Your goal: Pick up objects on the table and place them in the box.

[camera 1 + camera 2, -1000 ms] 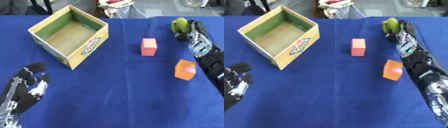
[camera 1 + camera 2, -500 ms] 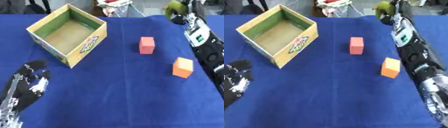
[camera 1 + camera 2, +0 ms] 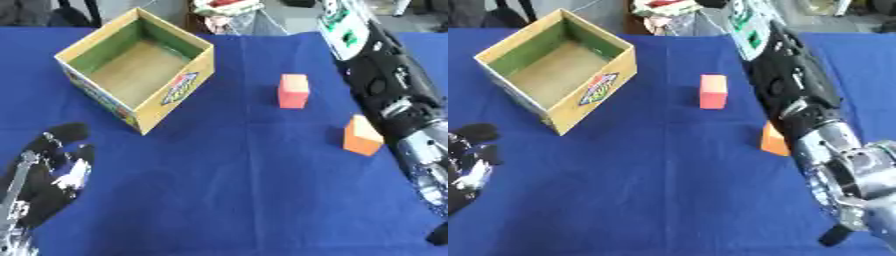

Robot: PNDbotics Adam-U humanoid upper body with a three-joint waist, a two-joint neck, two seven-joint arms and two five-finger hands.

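L hand (image 3: 48,185) rests at lower-left corner, fingers spread and relaxed, holding nothing. R arm (image 3: 389,95) runs up the right side and out past top edge; R hand not visible. Surface (image 3: 227,200): blue cloth. Box (image 3: 136,67) stands open-topped, upright, up and just right of L hand, interior bare. Orange block (image 3: 360,136) lies well right of L hand, right beside R forearm. Red block (image 3: 293,91) sits up-right of L hand, between box and R arm, apart from both.
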